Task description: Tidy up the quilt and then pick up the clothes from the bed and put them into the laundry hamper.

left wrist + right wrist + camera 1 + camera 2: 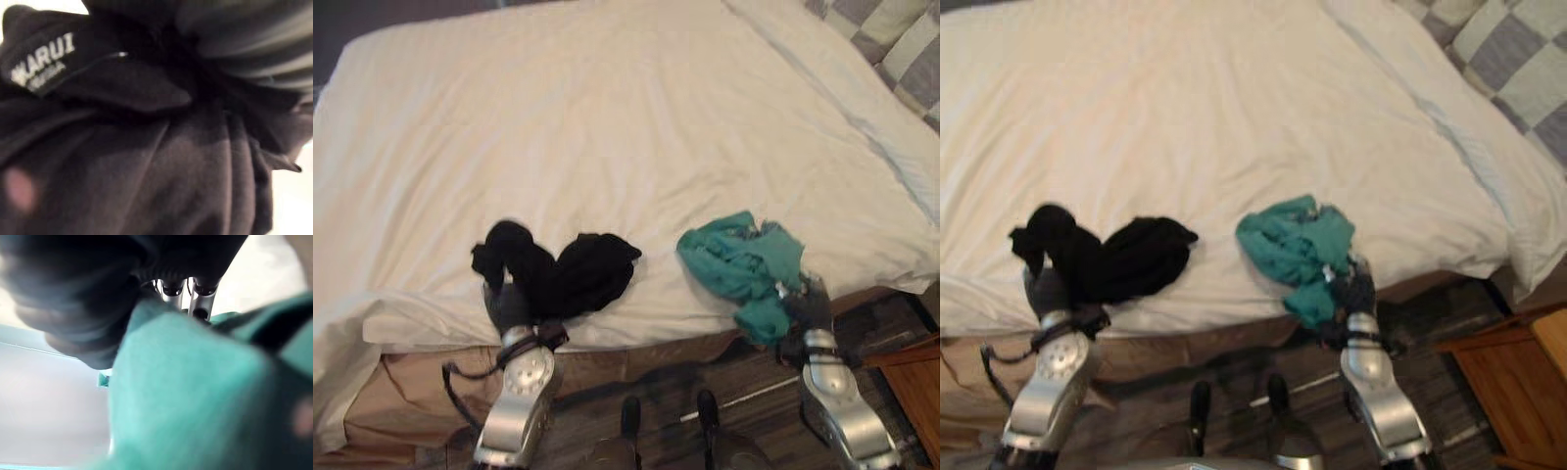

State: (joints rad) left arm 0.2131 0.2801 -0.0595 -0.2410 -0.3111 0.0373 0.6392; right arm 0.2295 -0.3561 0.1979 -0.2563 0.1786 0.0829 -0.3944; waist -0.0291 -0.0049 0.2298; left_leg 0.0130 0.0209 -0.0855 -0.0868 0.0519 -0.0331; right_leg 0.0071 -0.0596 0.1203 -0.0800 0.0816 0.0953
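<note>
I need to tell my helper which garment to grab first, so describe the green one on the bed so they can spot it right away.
Look at the white quilt covering the bed, then along its near edge. Two bunched garments lie there; the teal garment is the one on the robot's right, spilling over the edge at the right hand. Its neighbour, the black garment, is dark, by the left hand.

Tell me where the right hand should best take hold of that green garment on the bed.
Probably the bunched fold hanging over the near bed edge, coming from below in front: the green garment is crumpled there, right by the right hand.
</note>
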